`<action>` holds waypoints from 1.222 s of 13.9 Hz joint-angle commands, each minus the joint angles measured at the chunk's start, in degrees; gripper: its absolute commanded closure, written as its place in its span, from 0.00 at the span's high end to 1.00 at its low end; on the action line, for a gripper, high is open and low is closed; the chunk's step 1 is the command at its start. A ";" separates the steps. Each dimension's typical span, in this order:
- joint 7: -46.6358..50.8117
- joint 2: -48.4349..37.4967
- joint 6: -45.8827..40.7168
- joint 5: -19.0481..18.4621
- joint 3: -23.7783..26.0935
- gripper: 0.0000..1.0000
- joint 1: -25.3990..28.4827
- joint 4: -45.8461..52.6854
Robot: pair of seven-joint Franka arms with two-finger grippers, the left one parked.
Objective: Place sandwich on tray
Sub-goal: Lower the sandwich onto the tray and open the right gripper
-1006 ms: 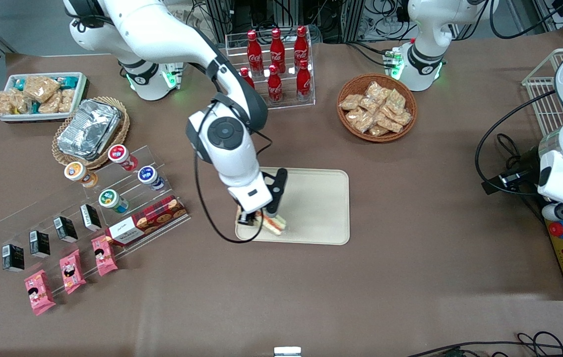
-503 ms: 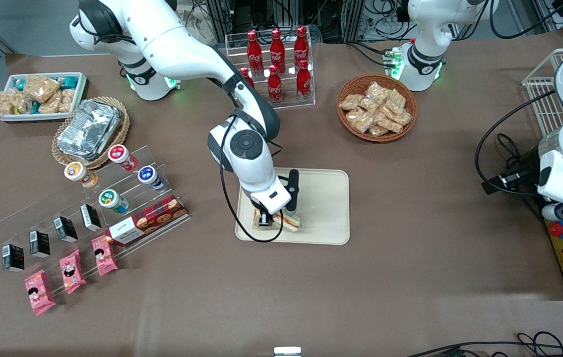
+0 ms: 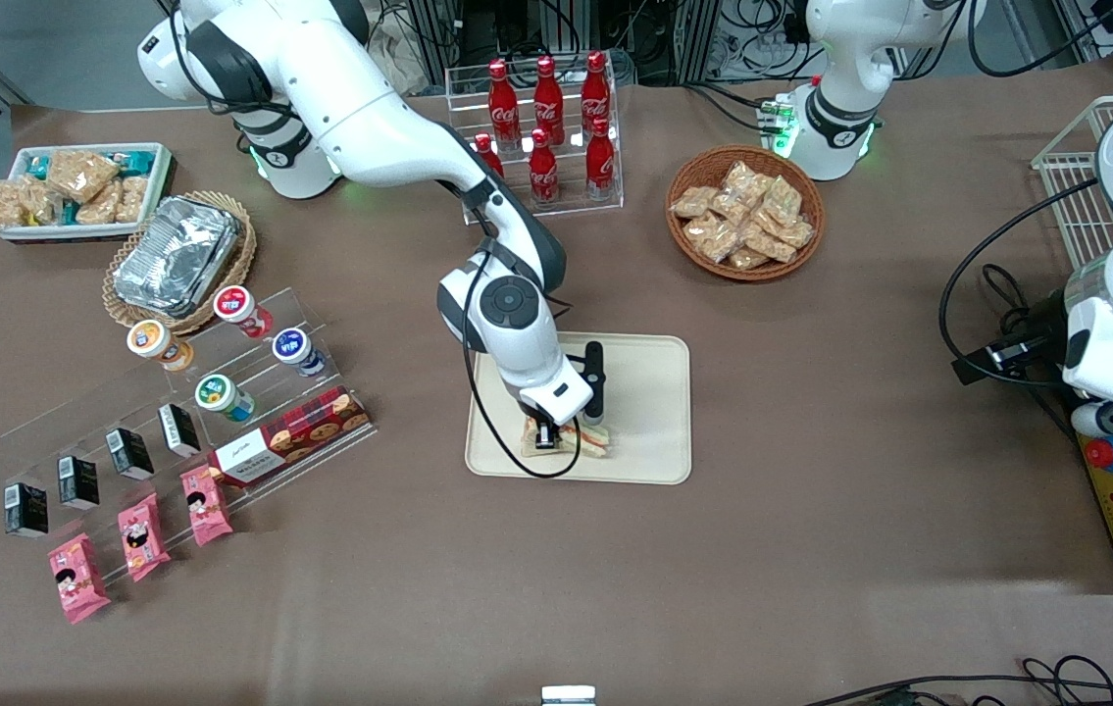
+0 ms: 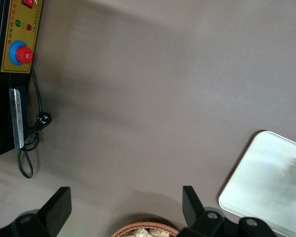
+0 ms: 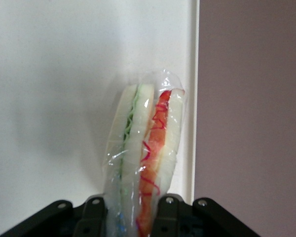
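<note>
since a second ago the right arm has slid the wrapped triangular sandwich (image 3: pixel 571 439) in from the corner of the big flat cream-beige tray (image 3: pixel 649 392) toward the middle of the tray's near edge, a bit below the centre of the front frame. the two-finger gripper (image 3: pixel 556 437) is closed on the sandwich, fingers pinching both faces of the pale bread through the clear wrap, with the red and green filling edge (image 5: pixel 150 148) facing the wrist camera. the sandwich looks low over the tray, maybe touching already, but i can't tell for sure.

in the wrist view it sits right next to the tray's low rim (image 5: pixel 193 98), with brown tablecloth (image 5: pixel 251 98) just past that. so if it were me, i'd nudge it a little farther onto the tray first, lower until the wedge rests flat, then open the fingers slowly and lift straight up so the wrap doesn't drag it over the rim.
</note>
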 commanded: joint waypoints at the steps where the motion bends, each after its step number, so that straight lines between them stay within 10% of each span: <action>1: -0.11 1.48 0.60 0.20 0.30 0.25 -0.33 2.32; 4: -0.02 1.56 0.60 0.20 0.30 0.27 -0.33 2.32; 8: -0.11 1.91 0.60 0.29 0.30 0.98 -0.60 2.24; 17: -0.28 -1.50 -1.67 0.73 0.48 0.98 -1.30 2.06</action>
